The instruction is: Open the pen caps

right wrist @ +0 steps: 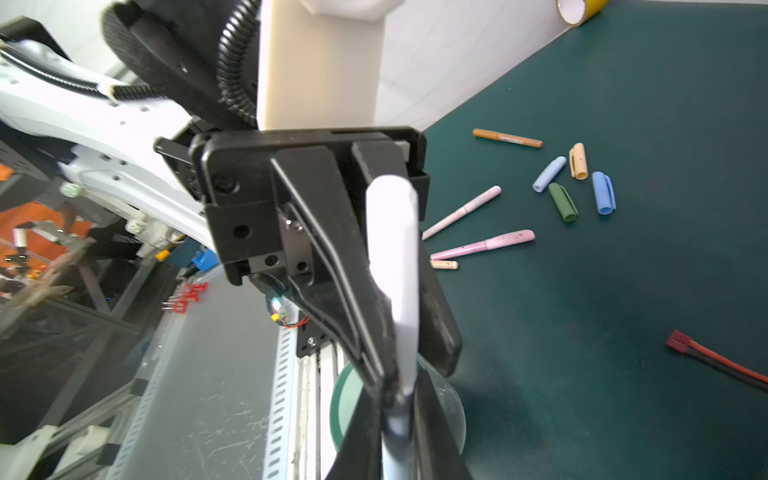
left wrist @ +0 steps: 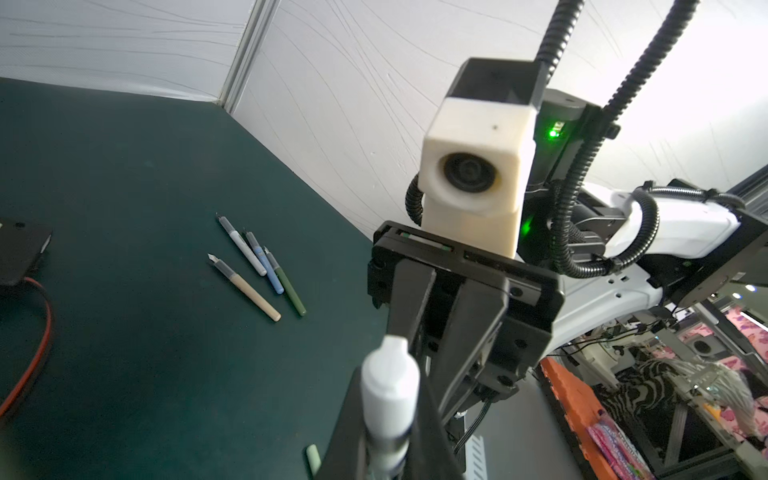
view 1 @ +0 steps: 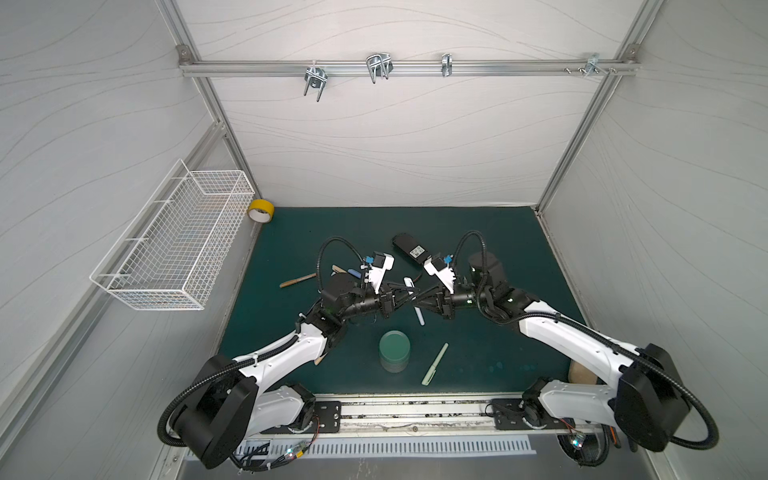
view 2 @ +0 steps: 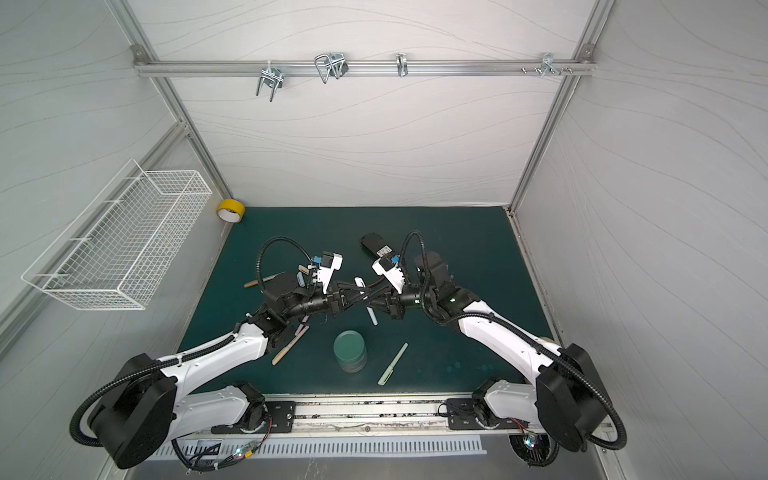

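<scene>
Clamping slim, matte white pen [right wrist: 395, 232]

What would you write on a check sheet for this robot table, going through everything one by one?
Surface: dark green mat, lying flat.
Job's things: white pen held off the mat; light green pen lies capped; four uncapped pens lie together; four loose caps lie clustered.
Clutter: yellow tape roll, black battery pack, round green-lidded container.
Grippers: left gripper and right gripper both shut on the white pen.
Cables: black hoses loop above the grippers; red wire lies on the mat.
Surroundings: white wire basket, metal rail with hooks, white walls.
</scene>
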Robot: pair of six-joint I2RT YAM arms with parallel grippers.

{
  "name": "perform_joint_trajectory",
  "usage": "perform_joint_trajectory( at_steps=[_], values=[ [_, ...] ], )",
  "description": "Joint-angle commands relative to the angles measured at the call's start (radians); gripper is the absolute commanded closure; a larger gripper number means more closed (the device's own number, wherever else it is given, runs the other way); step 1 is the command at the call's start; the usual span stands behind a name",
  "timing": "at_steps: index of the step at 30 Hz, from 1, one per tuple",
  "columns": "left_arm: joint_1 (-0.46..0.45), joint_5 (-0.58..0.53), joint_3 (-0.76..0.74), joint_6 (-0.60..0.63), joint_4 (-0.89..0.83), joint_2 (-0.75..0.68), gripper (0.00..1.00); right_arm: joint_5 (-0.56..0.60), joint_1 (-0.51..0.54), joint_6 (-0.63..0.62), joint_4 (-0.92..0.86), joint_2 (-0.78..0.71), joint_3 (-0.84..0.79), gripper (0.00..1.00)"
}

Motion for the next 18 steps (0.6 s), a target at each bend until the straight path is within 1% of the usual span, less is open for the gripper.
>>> perform_joint_trajectory(
  at_steps=[1,2,3,5,9,12,18],
  values=[
    [-0.005,-0.001,0.035,-0.007,0.048,0.000,1.00,-0.026,-0.020,0.011,0.045,-0.005,-0.012,0.84],
    [-0.006,-0.018,0.032,-0.007,0.046,-0.003,1.00,-0.020,-0.021,0.009,0.046,-0.013,-0.019,0.75],
    [-0.005,-0.041,0.027,-0.006,0.041,-0.012,1.00,-0.014,-0.022,0.008,0.049,-0.025,-0.028,0.70],
    [-0.006,-0.086,0.016,0.002,0.025,-0.035,1.00,0.000,-0.022,0.006,0.055,-0.052,-0.044,0.65],
    [-0.006,-0.142,0.005,0.005,-0.001,-0.074,1.00,0.030,-0.022,0.007,0.071,-0.094,-0.078,0.61],
    [-0.006,-0.135,0.004,-0.001,0.003,-0.073,1.00,0.034,-0.021,0.007,0.082,-0.099,-0.087,0.61],
    [-0.006,-0.098,0.017,-0.019,0.021,-0.045,1.00,-0.007,-0.022,0.038,0.154,-0.074,-0.095,0.58]
  ],
)
